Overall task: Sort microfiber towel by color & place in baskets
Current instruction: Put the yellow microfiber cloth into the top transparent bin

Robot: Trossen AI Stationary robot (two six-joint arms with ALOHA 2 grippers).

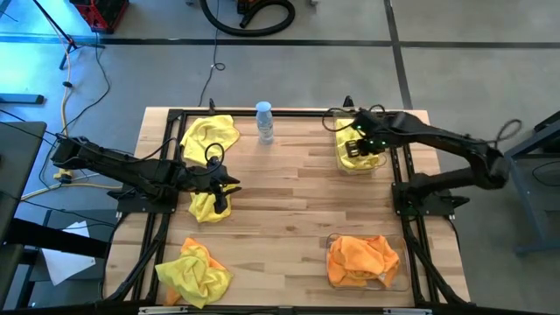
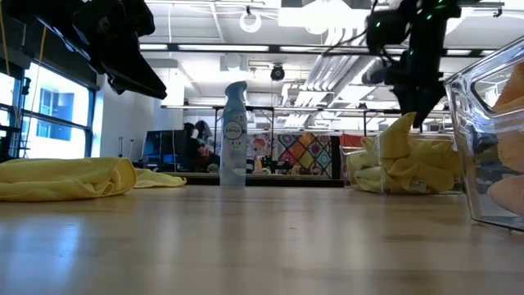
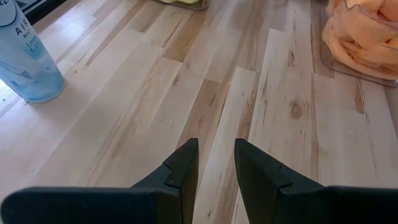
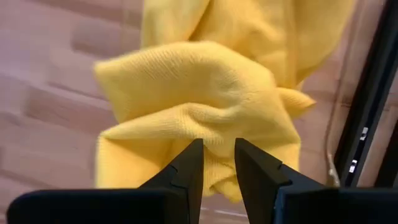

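Yellow towels lie on the table at the far left (image 1: 210, 136), under my left arm (image 1: 210, 206) and at the near left (image 1: 194, 273). Orange towels (image 1: 360, 258) fill the near right basket (image 1: 408, 273). The far right basket (image 1: 339, 163) holds a bunched yellow towel (image 4: 199, 99), and one fold of it stands up as a peak (image 2: 401, 127). My right gripper (image 4: 217, 155) hangs over this basket, pointing steeply down, with a narrow gap between its fingers. My left gripper (image 3: 216, 158) hovers over bare wood at mid-left, also narrowly open and with nothing between its fingers. My right gripper stands right beside the raised fold (image 2: 403, 131) of the yellow towel in the far right basket, coming from above. Whether its fingers touch the cloth, I cannot tell. No cloth shows pinched between its fingertips.
A clear spray bottle (image 1: 264, 122) stands upright at the far middle of the table. A black metal frame (image 1: 289, 112) runs along the table's edges. Bare wood lies open across the middle between the two arms.
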